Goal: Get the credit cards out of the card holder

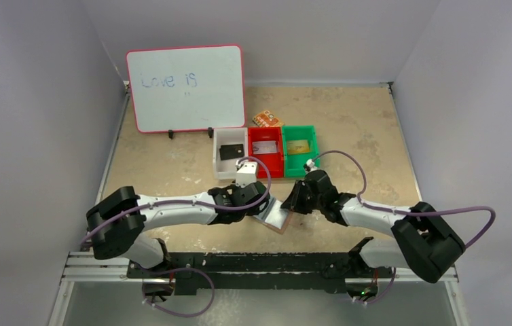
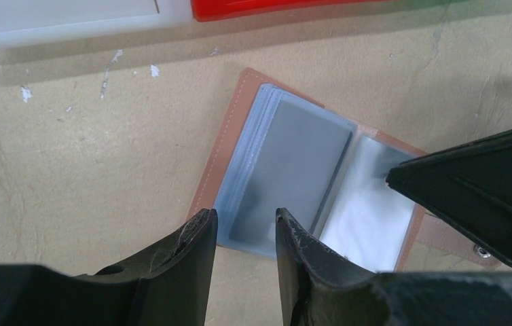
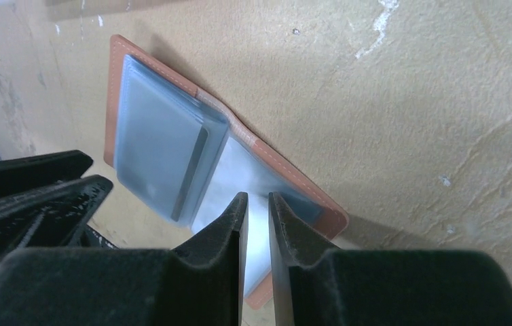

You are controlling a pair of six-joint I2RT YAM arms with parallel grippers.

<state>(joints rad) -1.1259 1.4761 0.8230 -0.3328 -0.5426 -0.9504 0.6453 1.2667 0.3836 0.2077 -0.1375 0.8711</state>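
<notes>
Two hands (image 2: pixel 243 221) (image 3: pixel 257 202) flank one open card holder (image 2: pixel 294 159).

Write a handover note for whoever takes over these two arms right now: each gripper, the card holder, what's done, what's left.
Left gripper: open, at the near edge of the card holder's left sleeve stack.
Right gripper: fingers almost together over the right page; unclear whether it pinches a sleeve.
Card holder: lying open on the table between the arms.
Done: one card-like item lies in each of the white bin, red bin and green bin.
Left: a grey card seems to sit in the top left sleeve; pull it, then check the other sleeves.
</notes>
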